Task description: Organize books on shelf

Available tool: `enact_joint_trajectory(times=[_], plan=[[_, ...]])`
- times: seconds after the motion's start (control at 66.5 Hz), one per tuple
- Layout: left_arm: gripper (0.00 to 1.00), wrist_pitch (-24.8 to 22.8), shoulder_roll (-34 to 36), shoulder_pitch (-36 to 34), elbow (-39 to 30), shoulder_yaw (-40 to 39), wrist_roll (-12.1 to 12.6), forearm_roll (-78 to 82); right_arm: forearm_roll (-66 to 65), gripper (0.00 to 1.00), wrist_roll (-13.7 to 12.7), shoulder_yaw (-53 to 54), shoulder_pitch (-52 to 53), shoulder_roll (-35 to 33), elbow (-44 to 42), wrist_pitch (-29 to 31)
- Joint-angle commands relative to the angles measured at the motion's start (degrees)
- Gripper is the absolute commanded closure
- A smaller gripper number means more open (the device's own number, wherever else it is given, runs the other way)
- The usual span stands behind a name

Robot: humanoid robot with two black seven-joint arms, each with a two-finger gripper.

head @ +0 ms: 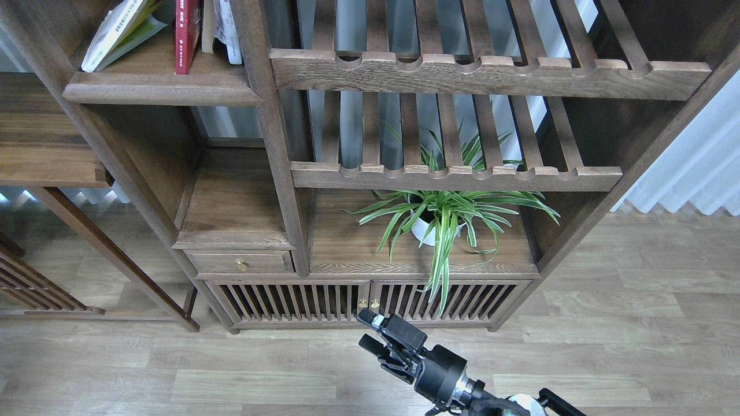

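Several books stand on the dark-brown shelf board (156, 86) at the top left of the bookcase. The yellow-green book (118, 32) leans to the right, away from the side post. The dark red book (186, 37) stands upright beside it. The pale lilac-white book (226, 29) stands at the right end against the upright post. Their tops are cut off by the frame. My right gripper (368, 329) is low at the bottom centre, above the floor in front of the cabinet doors, far below the books. Its two fingers are apart and hold nothing. My left gripper is out of view.
Two slatted racks with notched front rails (485, 72) fill the bookcase's right half. A potted spider plant (445, 216) stands on the lower board under them. A small drawer (240, 263) and slatted cabinet doors (364, 300) are at the bottom. A side table (46, 167) stands at left.
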Motion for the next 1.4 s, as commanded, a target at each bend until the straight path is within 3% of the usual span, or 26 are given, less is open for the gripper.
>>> enact_joint_trajectory(times=[0.0,0.255,0.481,0.691,0.781,1.022,1.037,1.382], plan=[[0.99,0.0,-3.7,-2.8,3.1,0.2,0.0,3.6,0.0,0.01,0.0,0.0,-0.1,0.1,0.0,0.0],[0.99,0.0,-11.4,-10.3,11.9,0.8,0.0,16.0,0.0,0.01,0.0,-0.1,-0.1,0.8,0.1,0.0],[0.99,0.0,-12.3,-16.6,17.5,10.4,0.0,22.2,0.0,0.01,0.0,-0.1,-0.1,0.9,0.2,0.0],[0.99,0.0,-13.5,-16.6,18.1,13.6,-16.4,29.4,0.0,0.01,0.0,-0.1,-0.1,1.5,0.2,0.0],[0.99,0.0,-13.5,-16.2,18.2,14.7,-20.9,30.0,0.0,0.01,0.0,-0.1,-0.1,1.7,0.2,0.0],[0.98,0.0,-13.5,-15.6,18.4,17.3,-26.8,30.1,0.1,0.01,0.0,-0.1,-0.1,1.8,0.3,0.0],[0.98,0.0,-13.5,-15.3,18.8,17.7,-28.1,30.1,0.1,0.01,0.0,-0.1,-0.1,1.8,0.3,0.0],[0.96,0.0,-13.8,-12.3,21.9,18.1,-32.4,30.0,0.1,0.01,0.0,-0.1,-0.3,1.8,0.4,0.0]])
